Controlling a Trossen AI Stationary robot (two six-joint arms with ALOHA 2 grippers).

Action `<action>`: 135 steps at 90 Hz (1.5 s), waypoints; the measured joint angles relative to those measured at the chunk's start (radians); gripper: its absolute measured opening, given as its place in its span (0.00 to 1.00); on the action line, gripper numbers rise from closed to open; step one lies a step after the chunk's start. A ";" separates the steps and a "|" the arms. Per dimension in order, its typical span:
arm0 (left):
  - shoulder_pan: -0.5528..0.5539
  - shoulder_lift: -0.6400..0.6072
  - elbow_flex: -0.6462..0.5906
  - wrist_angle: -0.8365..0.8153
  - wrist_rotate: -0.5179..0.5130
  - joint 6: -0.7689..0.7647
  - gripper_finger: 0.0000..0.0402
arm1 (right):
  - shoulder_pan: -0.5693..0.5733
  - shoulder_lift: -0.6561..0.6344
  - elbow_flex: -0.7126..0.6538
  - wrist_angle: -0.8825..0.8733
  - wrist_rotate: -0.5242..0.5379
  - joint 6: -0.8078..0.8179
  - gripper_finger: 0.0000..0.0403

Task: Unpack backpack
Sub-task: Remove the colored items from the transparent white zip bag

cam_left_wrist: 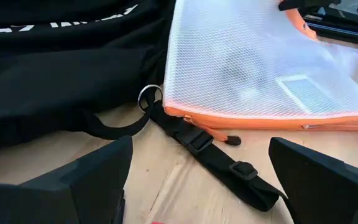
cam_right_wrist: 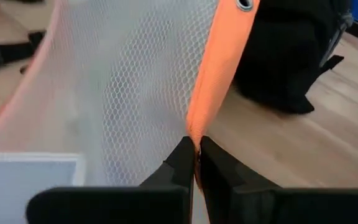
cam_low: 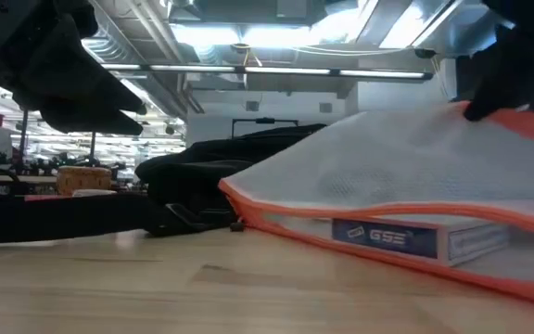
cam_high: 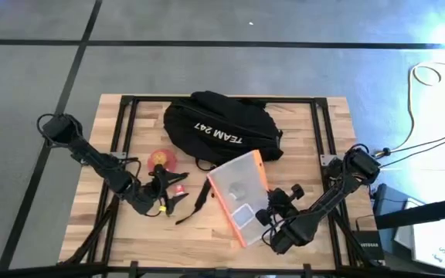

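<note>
White lettering "TEAM 247" runs across the side of the black backpack [cam_high: 221,127], readable in the high view, where it appears upright; the bag lies beyond the left hand [cam_high: 170,194] and away from the right hand [cam_high: 267,207]. Inside the white mesh pouch [cam_low: 415,158] with orange edging, pinched at its rim by the right hand, lies a flat white box [cam_low: 413,237] bearing a blue label that reads "GSE" in the low view. Smaller print beside that label is too small to read.
</note>
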 joint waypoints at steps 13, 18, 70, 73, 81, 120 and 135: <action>0.000 0.000 0.000 0.000 0.000 0.000 0.90 | 0.000 0.000 0.040 -0.003 0.038 0.008 0.00; 0.000 0.000 0.000 0.000 0.000 0.000 0.90 | 0.000 0.000 0.062 -0.014 0.069 0.006 0.00; 0.000 0.000 0.000 0.000 0.000 0.000 0.90 | -0.014 -0.002 0.111 -0.157 0.220 0.010 0.00; 0.000 0.000 0.000 0.000 0.000 0.000 0.90 | -0.014 -0.002 0.111 -0.169 0.220 0.010 0.00; 0.000 0.000 0.000 0.000 0.000 0.000 0.90 | -0.013 -0.002 0.112 -0.195 0.218 0.010 0.00; 0.005 0.000 0.000 0.000 -0.001 0.000 0.90 | -0.006 -0.010 0.223 -0.258 0.186 -0.079 0.00; 0.016 0.000 0.000 0.000 -0.001 -0.003 0.90 | -0.021 -0.018 0.230 -0.260 0.192 -0.105 0.00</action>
